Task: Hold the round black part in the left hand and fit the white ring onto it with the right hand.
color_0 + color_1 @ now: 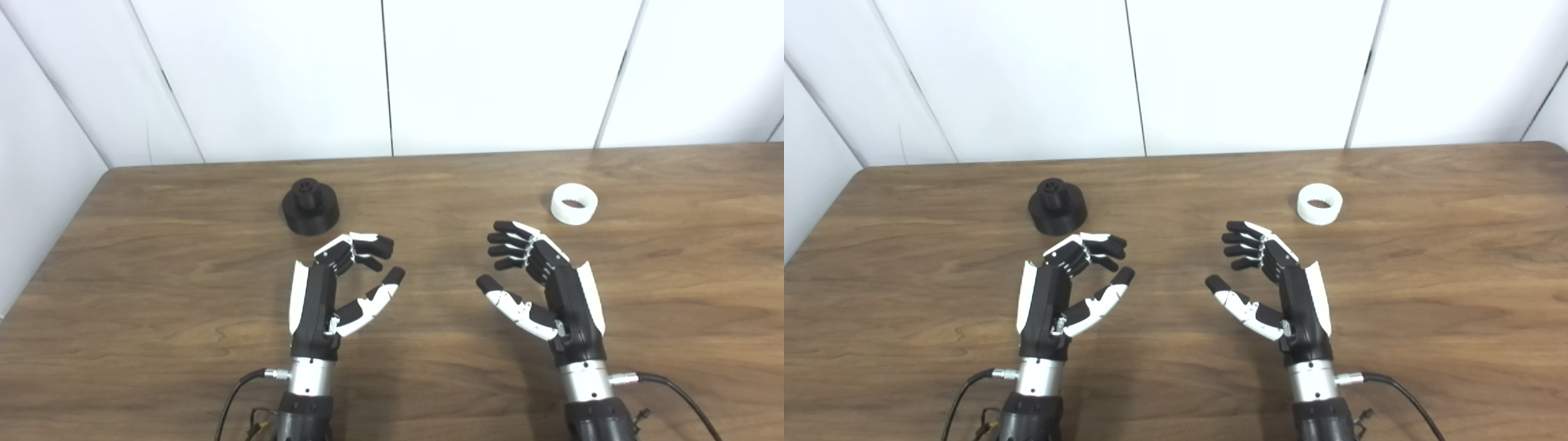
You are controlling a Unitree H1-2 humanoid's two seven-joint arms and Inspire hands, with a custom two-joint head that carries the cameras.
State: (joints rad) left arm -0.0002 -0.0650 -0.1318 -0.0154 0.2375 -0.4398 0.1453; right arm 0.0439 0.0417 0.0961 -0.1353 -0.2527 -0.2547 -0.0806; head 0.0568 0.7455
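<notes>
On the wooden table (pixel 122 294), the round black part (pixel 310 206) sits just past the left robot hand (pixel 334 288). The white ring (pixel 574 204) lies far to the right of the black part, just past the right robot hand (pixel 542 291). Both hands hold nothing, fingers curled loosely and apart. The black part has a small knob on top, so a bad grab could tip it. The smooth ring could roll or slide away if pushed. White wall panels (pixel 490 73) stand behind the table.

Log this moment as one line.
left hand open, empty | right hand open, empty | round black part on table, untouched | white ring on table, untouched
</notes>
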